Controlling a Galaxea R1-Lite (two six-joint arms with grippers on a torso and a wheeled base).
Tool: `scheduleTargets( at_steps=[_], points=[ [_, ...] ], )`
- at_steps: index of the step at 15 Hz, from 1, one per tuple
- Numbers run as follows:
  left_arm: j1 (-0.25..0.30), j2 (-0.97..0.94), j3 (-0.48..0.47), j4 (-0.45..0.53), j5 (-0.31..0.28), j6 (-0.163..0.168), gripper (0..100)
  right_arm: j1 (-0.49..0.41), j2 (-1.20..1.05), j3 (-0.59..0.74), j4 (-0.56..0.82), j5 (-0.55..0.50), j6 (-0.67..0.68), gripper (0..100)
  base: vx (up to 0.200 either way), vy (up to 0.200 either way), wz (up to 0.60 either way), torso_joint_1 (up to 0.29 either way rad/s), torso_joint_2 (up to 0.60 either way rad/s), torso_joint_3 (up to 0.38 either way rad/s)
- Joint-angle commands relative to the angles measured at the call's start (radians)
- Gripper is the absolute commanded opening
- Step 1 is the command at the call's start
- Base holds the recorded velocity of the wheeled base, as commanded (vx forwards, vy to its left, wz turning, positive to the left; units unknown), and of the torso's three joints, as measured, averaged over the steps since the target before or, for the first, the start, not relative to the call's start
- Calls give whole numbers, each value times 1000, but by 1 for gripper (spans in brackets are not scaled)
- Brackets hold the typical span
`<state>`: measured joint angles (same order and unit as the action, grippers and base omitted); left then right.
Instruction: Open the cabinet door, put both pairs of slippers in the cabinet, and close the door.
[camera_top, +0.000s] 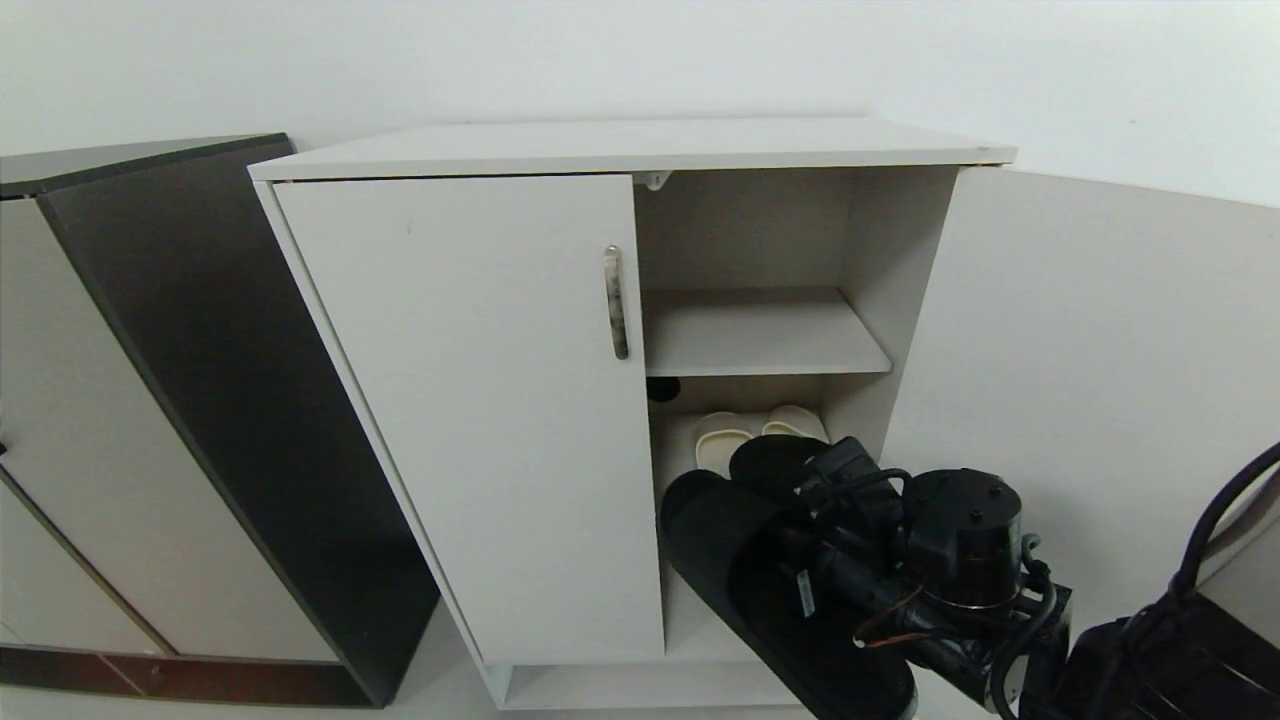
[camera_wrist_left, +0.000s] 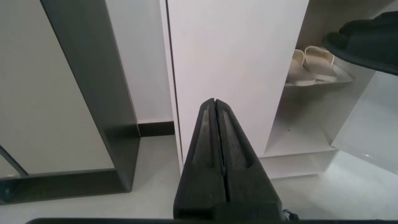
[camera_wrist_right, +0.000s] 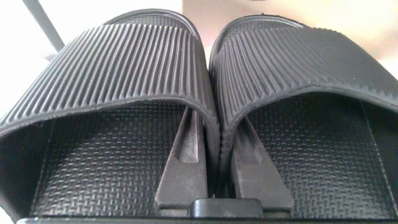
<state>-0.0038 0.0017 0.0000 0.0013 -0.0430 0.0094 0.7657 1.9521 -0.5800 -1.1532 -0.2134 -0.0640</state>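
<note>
Pinching the black slippers (camera_top: 740, 570), lower right in the head view, the right gripper (camera_wrist_right: 216, 124) clamps their inner edges. The left gripper (camera_wrist_left: 214, 106) is closed, apparently empty.

We are seeing a cabinet (camera_top: 460, 400) of smooth, matt white board, with a handle (camera_top: 616, 302) of dull brushed metal. We are looking at 2 black slippers (camera_wrist_right: 137, 62) that seem rubbery, their straps ribbed and their footbeds diamond-textured. The cream slippers (camera_top: 722, 438) are looking smooth and matt. The left gripper (camera_wrist_left: 215, 106) is showing matt black plastic.
</note>
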Motion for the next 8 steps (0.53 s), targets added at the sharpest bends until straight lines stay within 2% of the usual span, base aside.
scheduleTargets(
  at_steps=[1, 2, 3, 6, 7, 8],
  points=[
    [-1, 0, 0, 0, 0, 0, 0, 3, 41, -23, -25, -14, -7, 0, 0, 0, 0, 0, 0, 0],
    [-1, 0, 0, 0, 0, 0, 0, 26, 31, -60, 20, -83, -7, 0, 0, 0, 0, 0, 0, 0],
    [-1, 0, 0, 0, -2, 1, 0, 43, 4, -127, 147, -185, 4, 0, 0, 0, 0, 0, 0, 0],
    [-1, 0, 0, 0, -2, 3, 0, 109, -121, -342, 719, -259, 196, 0, 0, 0, 0, 0, 0, 0],
    [-1, 0, 0, 0, -2, 3, 0, 132, -133, -426, 863, -287, 270, 0, 0, 0, 0, 0, 0, 0],
    [-1, 0, 0, 0, -2, 3, 0, 162, -128, -593, 1066, -403, 417, 0, 0, 0, 0, 0, 0, 0]
  ],
)
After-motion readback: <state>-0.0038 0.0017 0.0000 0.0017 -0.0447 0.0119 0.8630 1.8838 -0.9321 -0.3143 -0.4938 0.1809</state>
